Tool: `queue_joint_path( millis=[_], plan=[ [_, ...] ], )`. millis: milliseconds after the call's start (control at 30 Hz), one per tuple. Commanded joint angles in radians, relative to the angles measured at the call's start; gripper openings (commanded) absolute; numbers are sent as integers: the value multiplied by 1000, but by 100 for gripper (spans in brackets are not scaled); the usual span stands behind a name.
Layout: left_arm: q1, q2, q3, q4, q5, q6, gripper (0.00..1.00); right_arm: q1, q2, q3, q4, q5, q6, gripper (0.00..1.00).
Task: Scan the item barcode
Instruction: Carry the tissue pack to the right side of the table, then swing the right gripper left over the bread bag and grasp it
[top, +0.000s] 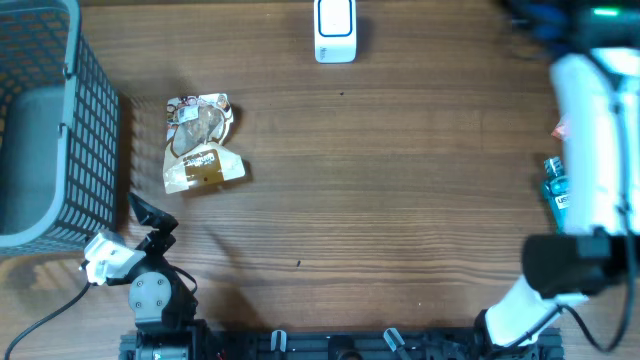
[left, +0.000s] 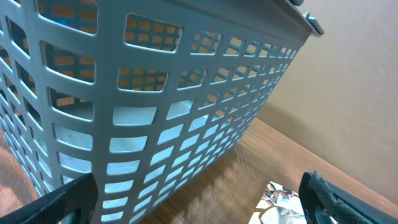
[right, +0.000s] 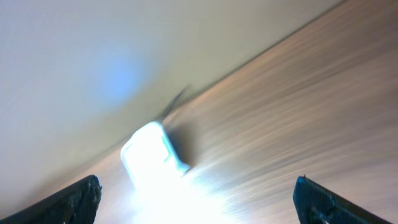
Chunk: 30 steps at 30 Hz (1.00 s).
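Overhead, the white barcode scanner stands at the far edge of the wooden table, about mid-width. A clear snack bag with a gold label lies flat left of centre, just right of the grey mesh basket that fills the far-left corner; the two are close but apart. At the right edge a teal bottle shows partly from under the white right arm, with something pink just beyond it that is too small to identify.

From the left wrist, the left gripper has its fingers spread wide with nothing between them. It faces the basket's wall, and a corner of the snack bag shows low on the right.

From the right wrist, the right gripper is likewise spread wide and empty. It points along the table toward the scanner, a blurred, overexposed white shape left of centre, well apart from the fingers.
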<state>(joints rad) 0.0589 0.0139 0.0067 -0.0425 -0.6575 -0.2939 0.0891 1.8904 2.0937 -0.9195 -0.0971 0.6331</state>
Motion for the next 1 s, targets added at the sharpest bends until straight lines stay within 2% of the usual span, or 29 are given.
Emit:
queue_joint_path(
  millis=[0,100,167,267,433,733,967],
  plan=[
    [5,-7,-1,-7,-6,1,100,200,158,-39,29,-174,135,100],
    [5,-7,-1,-7,-6,1,100,343,283,-39,76,-240,225,100],
    [5,-7,-1,-7,-6,1,100,418,393,-38,178,-470,232,100],
    [5,-7,-1,-7,-6,1,100,477,499,-38,299,-650,296,100],
    [5,-7,-1,-7,-6,1,100,548,571,-39,366,-659,346,100],
    [5,-7,-1,-7,-6,1,100,586,658,-39,416,-591,393,100],
    [5,-7,-1,-7,-6,1,100,594,787,-39,573,-665,469,100]
  ],
)
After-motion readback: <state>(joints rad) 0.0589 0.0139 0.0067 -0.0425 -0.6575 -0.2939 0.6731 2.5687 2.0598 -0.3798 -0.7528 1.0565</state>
